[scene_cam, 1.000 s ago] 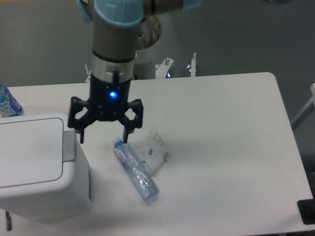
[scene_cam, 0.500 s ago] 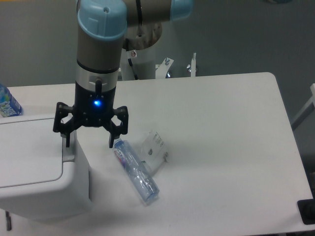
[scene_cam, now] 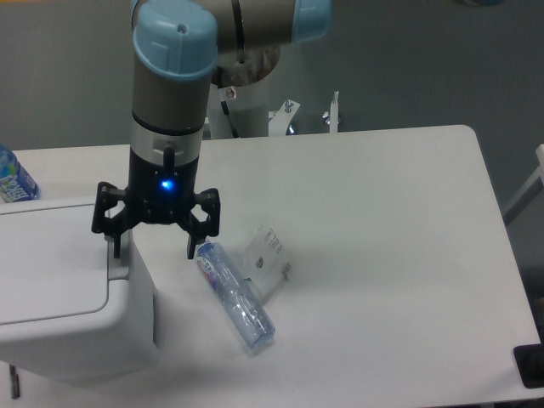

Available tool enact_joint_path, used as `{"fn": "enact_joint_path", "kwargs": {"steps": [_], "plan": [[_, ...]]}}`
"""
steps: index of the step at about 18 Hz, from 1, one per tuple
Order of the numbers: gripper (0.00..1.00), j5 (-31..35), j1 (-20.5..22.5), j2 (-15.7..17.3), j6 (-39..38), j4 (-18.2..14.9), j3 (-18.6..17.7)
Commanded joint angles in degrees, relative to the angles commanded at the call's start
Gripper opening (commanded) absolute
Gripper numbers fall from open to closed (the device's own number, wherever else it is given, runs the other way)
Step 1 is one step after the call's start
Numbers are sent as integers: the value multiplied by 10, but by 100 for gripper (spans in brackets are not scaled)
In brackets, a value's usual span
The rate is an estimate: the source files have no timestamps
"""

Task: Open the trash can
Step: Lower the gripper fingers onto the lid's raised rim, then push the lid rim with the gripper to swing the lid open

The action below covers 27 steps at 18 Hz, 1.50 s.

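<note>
1. The worktop (scene_cam: 382, 221) is big and white. It fills most of the view.
2. The bin (scene_cam: 59, 289) is a big white box with round corners. It sits at the front left corner of the worktop. Its flat lid is down. A grey strip (scene_cam: 119, 255) runs along the right side of the top.
3. The arm (scene_cam: 170, 93) is grey with light blue caps. It comes down from the top left, and a small blue light glows low on it.
4. The gripper (scene_cam: 153, 246) is black and points down. Its jaws are spread wide and hold nothing. One finger tip (scene_cam: 116, 246) is at the grey strip, but I cannot tell if it touches. The other tip hangs past the bin's right side, just above the bottle's cap end.
5. The bottle (scene_cam: 235, 297) is clear plastic. It lies on its side just right of the bin.
6. A clear wrapper (scene_cam: 268, 255) with a label lies touching the bottle on its right.
7. A blue bottle (scene_cam: 13, 178) peeks in at the left edge, behind the bin.
</note>
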Motion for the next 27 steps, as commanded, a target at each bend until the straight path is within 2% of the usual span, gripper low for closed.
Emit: {"fn": "enact_joint_path", "kwargs": {"steps": [27], "plan": [[100,3,-2,-4,1,9,-4]]}}
